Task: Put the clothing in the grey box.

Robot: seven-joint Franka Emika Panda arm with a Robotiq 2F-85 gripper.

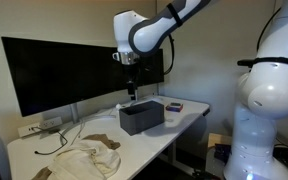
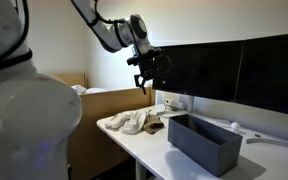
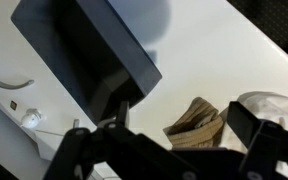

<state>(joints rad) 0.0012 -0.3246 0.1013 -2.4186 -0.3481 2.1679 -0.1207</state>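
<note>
The clothing is a crumpled cream and tan heap (image 1: 82, 158) on the white desk; it shows in both exterior views (image 2: 134, 122) and in the wrist view (image 3: 199, 122) with a white part at the right. The grey box (image 1: 141, 116) stands open-topped beside it (image 2: 204, 142) and fills the upper left of the wrist view (image 3: 84, 50). My gripper (image 1: 131, 87) hangs high above the desk, between the box and the clothing, in both exterior views (image 2: 142, 85). Its fingers (image 3: 174, 150) are open and empty.
A wide black monitor (image 1: 64, 65) stands along the back of the desk (image 2: 234, 70). A white cable and power strip (image 1: 44, 128) lie near the monitor. A small dark object (image 1: 174, 105) sits at the desk's far end. A wooden panel (image 2: 104, 110) stands beyond the desk.
</note>
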